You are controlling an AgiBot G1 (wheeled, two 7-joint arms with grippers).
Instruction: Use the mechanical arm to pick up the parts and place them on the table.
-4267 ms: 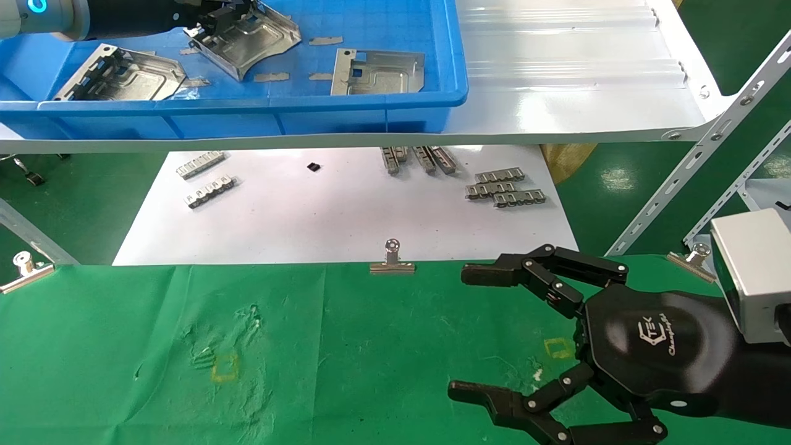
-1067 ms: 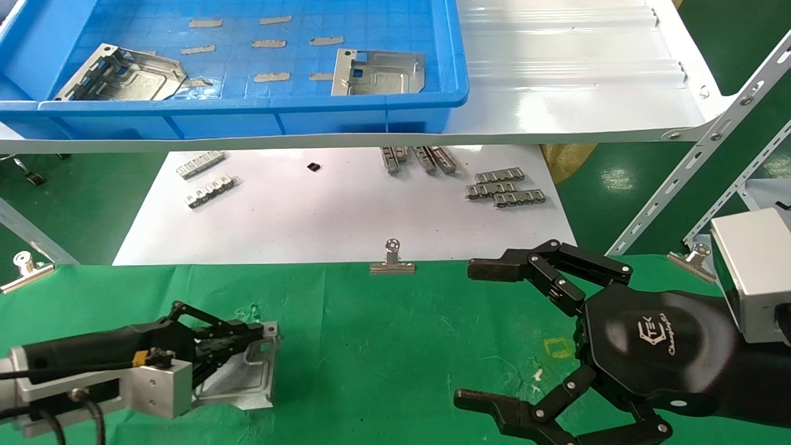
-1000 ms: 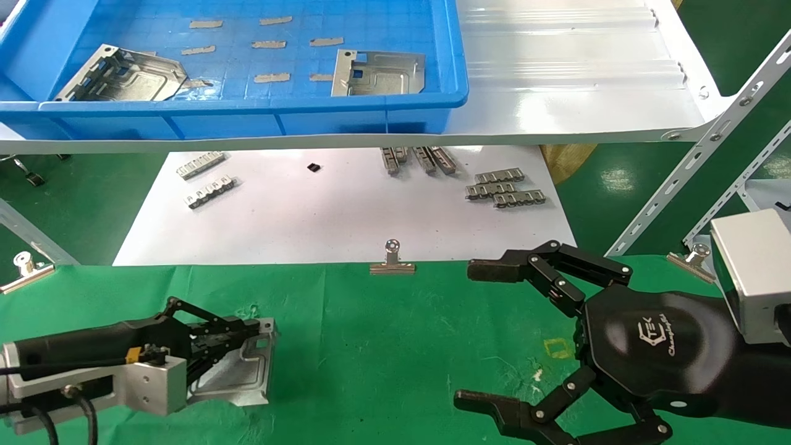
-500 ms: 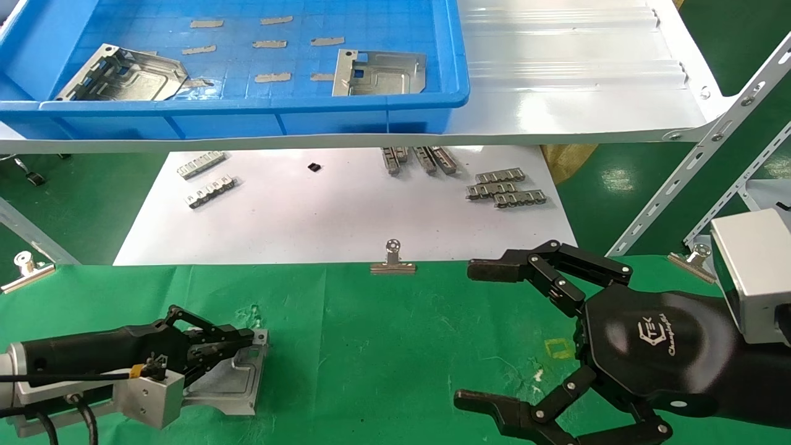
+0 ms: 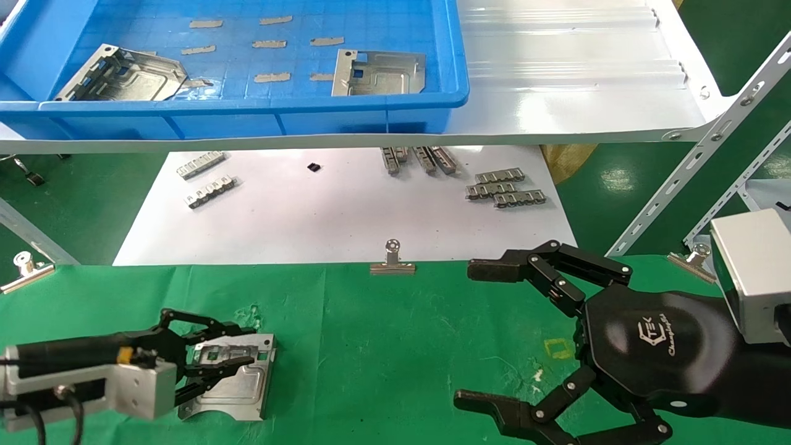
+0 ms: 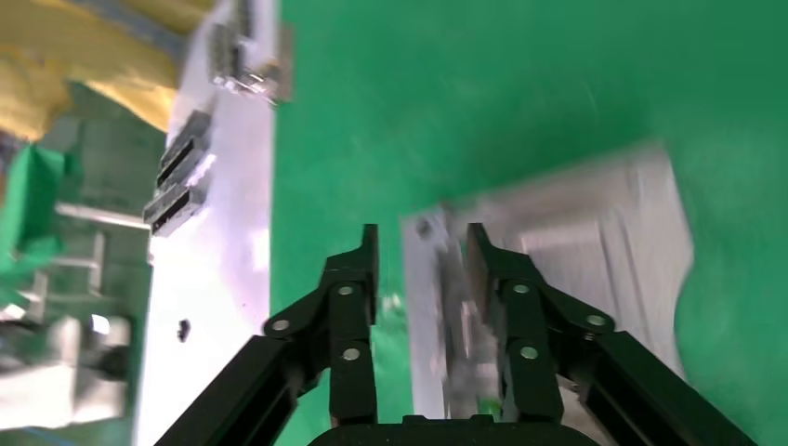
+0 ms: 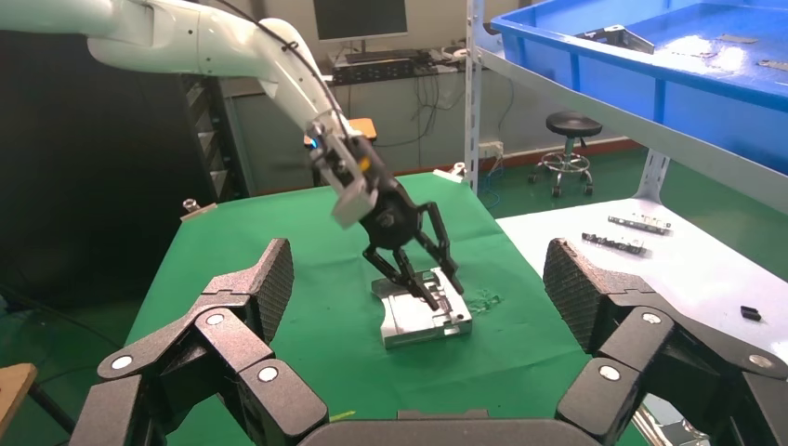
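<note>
One silver part (image 5: pixel 241 386) lies flat on the green cloth table (image 5: pixel 383 346) at the front left. My left gripper (image 5: pixel 250 344) is opening just over it, and its fingers straddle the tabbed edge without clamping it. The left wrist view shows the part (image 6: pixel 595 242) between and beside the spread fingers of my left gripper (image 6: pixel 423 237). The right wrist view shows that gripper (image 7: pixel 447 297) above the part (image 7: pixel 413 321). My right gripper (image 5: pixel 466 334) is open and empty over the cloth at the front right. Two more parts (image 5: pixel 378 72) (image 5: pixel 123 74) lie in the blue bin (image 5: pixel 247 102).
The blue bin stands on a glossy white shelf (image 5: pixel 575 80) with slanted metal struts (image 5: pixel 698 154) on the right. Under it a white sheet (image 5: pixel 334 216) carries small toothed strips (image 5: pixel 503 188). Binder clips (image 5: pixel 392 259) sit on the cloth's far edge.
My left gripper carried a part from the bin down to the green cloth, lowered it and is now opening; the part lies flat. The right arm has barely moved.
</note>
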